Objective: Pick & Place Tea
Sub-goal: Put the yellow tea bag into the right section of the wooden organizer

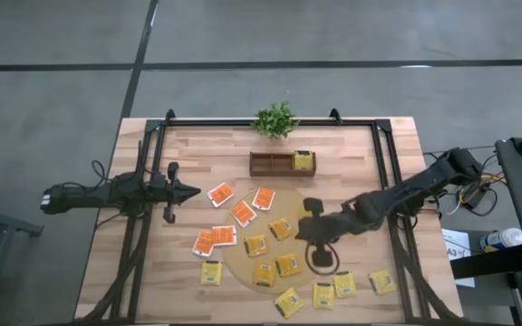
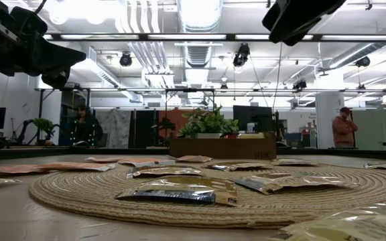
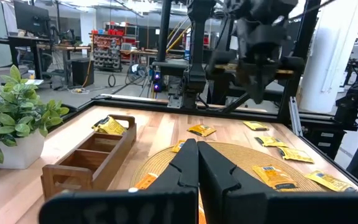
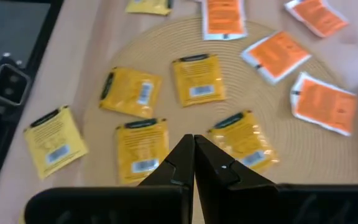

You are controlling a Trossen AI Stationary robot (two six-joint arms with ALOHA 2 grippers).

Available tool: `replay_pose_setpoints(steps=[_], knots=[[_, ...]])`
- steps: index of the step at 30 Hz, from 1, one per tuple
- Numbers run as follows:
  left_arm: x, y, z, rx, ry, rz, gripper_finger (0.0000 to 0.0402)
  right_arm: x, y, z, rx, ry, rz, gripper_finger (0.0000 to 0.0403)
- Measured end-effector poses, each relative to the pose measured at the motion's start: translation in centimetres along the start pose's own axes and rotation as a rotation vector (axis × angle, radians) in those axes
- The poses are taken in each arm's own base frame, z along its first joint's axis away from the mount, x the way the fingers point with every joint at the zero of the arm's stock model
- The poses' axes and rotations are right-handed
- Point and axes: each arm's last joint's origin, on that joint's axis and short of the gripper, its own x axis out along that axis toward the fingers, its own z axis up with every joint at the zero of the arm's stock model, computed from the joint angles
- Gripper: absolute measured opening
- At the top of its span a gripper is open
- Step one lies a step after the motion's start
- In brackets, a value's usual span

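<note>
Flat tea packets (image 2: 176, 192) scattered across round woven mat (image 2: 260, 211)

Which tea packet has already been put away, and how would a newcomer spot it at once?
Start at the small green plant at the table's far edge; just in front of it sits a dark wooden tray with compartments. The yellow packet stands in the tray's right-end compartment, the only packet inside the tray, while all the others lie flat on the round mat or bare tabletop.
</note>
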Motion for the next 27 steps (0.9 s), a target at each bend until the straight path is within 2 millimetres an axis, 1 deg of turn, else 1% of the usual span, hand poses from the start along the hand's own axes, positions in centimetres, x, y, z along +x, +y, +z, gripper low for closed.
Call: replay_pose_setpoints(steps=[5,8,15,17,20,23,27], knots=[[0.0,0.0,0.0,0.0,0.0,0.0,0.0,0.6,1.8,0.8,-0.021,0.015,0.087,0.0008],[0.0,0.0,0.0,0.0,0.0,0.0,0.0,1.2,2.5,1.3,-0.056,0.03,0.118,0.0008],[0.0,0.0,0.0,0.0,0.0,0.0,0.0,1.9,3.7,3.7,-0.157,-0.011,0.144,0.0008],[0.0,0.0,0.0,0.0,0.0,0.0,0.0,2.1,4.3,4.3,-0.193,-0.014,0.186,0.0008],[0.0,0.0,0.0,0.0,0.0,0.0,0.0,2.5,5.4,5.2,-0.252,-0.015,0.293,0.0009],[0.0,0.0,0.0,0.0,0.0,0.0,0.0,3.1,6.7,5.5,-0.285,-0.002,0.351,0.001],[0.0,0.0,0.0,0.0,-0.001,0.0,0.0,4.1,8.0,5.6,-0.304,0.034,0.36,0.0031]])
